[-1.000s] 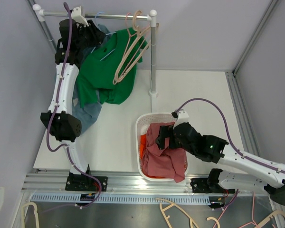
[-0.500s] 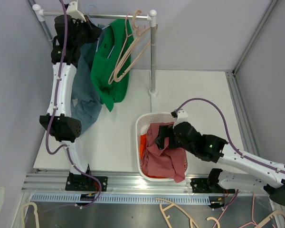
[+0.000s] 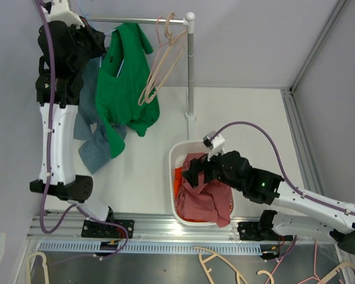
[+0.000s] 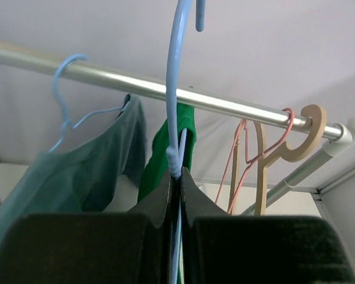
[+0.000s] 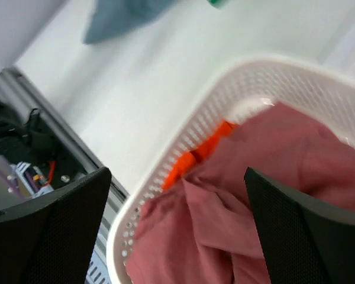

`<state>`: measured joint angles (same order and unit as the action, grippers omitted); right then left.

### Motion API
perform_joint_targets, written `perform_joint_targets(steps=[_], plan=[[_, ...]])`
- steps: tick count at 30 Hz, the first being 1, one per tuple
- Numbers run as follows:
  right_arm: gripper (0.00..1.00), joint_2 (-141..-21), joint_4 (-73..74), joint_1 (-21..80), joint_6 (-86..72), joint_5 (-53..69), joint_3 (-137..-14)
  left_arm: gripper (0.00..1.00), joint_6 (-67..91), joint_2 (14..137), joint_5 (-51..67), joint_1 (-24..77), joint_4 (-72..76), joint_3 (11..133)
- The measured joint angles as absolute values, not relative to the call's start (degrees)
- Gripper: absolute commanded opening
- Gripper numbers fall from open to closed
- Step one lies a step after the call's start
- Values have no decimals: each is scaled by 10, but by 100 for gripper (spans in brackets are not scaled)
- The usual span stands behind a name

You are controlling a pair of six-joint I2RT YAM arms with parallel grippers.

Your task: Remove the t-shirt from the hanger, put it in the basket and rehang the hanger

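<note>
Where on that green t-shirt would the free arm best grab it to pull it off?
Probably the loose lower body of the green t-shirt, approached from the right, the basket side. It hangs free there in folds, while the left jaws pinch the blue hanger up top.

We see a smooth, shiny metal rail (image 4: pixel 124 78), a glossy light-blue hanger (image 4: pixel 172 127) that looks like coated wire, soft matt cloth in the green t-shirt (image 3: pixel 121 83) and the pink garment (image 5: pixel 284 171), a white perforated plastic basket (image 5: pixel 225 112), and a matt white desk (image 3: pixel 242 118).
</note>
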<state>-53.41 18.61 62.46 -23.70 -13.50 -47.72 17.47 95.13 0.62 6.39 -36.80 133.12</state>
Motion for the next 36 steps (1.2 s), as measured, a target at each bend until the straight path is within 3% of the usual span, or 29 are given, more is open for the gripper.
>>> perform_joint_targets(steps=[6, 11, 15, 23, 24, 26, 27, 28, 29, 36], plan=[[100, -608, 21, 693, -123, -71, -510, 0, 196, 869, -106, 109, -445, 1293], [99, -728, -80, 755, -69, -43, -591, 0, 228, 760, -166, 143, -465, 1130], [100, -804, -136, 793, -42, -32, -660, 1, 252, 707, -189, 147, -492, 1034], [99, -937, -199, 797, -29, -16, -759, 1, 270, 680, -198, 153, -502, 981], [96, -952, -200, 796, -28, -16, -765, 1, 270, 678, -198, 153, -503, 979], [74, -972, -200, 794, -24, -20, -769, 1, 270, 674, -198, 153, -503, 979], [53, -980, -198, 794, -22, -23, -769, 1, 270, 672, -198, 153, -503, 979], [6, -985, -197, 793, -20, -25, -768, 1, 270, 670, -198, 153, -503, 979], [0, -987, -196, 793, -17, -27, -768, 0, 270, 668, -197, 153, -503, 979], [0, -969, -191, 804, -23, -32, -754, 1, 268, 680, -197, 153, -507, 987]])
